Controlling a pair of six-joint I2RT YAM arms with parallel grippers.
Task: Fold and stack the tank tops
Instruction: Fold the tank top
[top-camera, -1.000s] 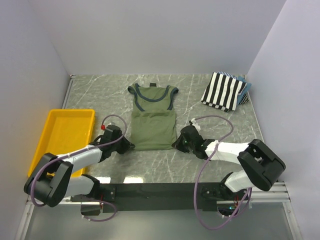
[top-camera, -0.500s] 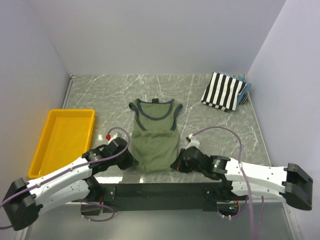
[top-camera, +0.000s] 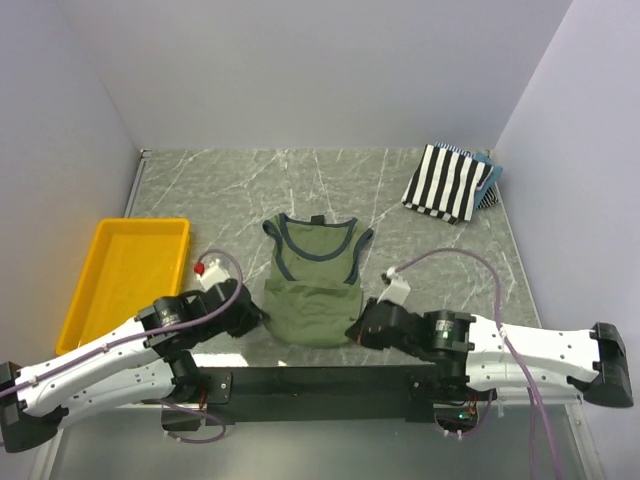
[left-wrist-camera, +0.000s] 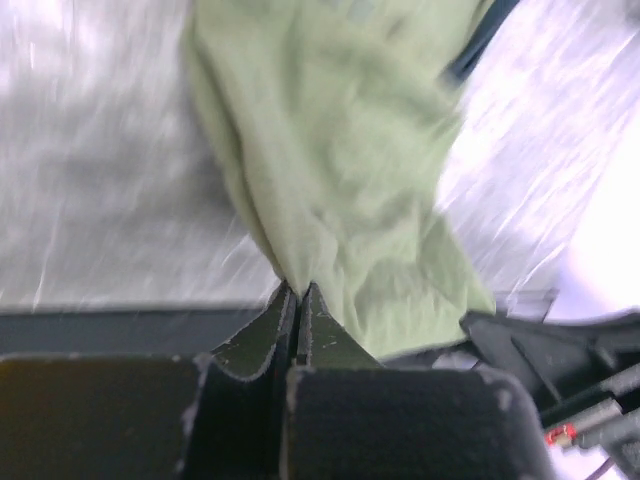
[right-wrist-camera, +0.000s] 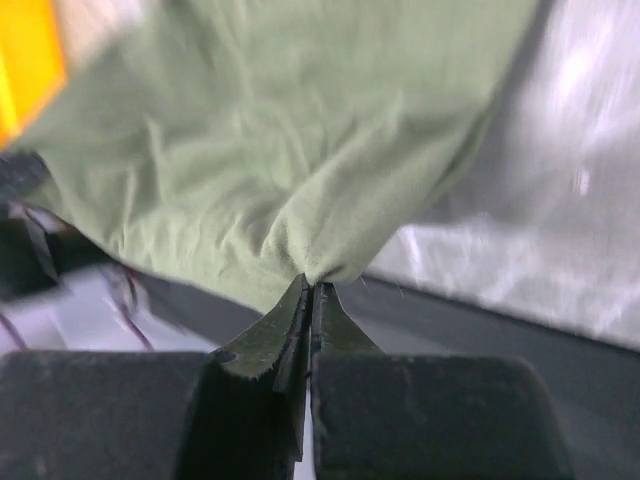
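Observation:
The olive-green tank top (top-camera: 312, 280) with navy trim lies partly on the marble table (top-camera: 200, 190), its hem held up at the near edge. My left gripper (top-camera: 258, 318) is shut on its lower left corner; the left wrist view shows the cloth (left-wrist-camera: 340, 180) pinched at the tips of that gripper (left-wrist-camera: 298, 290). My right gripper (top-camera: 355, 330) is shut on the lower right corner; the right wrist view shows the cloth (right-wrist-camera: 270, 150) bunched at the tips of that gripper (right-wrist-camera: 310, 283). The black-and-white striped tank top (top-camera: 450, 180) lies folded at the far right corner.
A yellow plastic tray (top-camera: 125, 275) sits at the left of the table. White walls close in the table at the back and both sides. The black base rail (top-camera: 320, 385) runs along the near edge.
Both grippers have pulled the green tank top toward the near edge, holding its lower corners. Both arms have lifted the hem at the front. The striped top has not moved.

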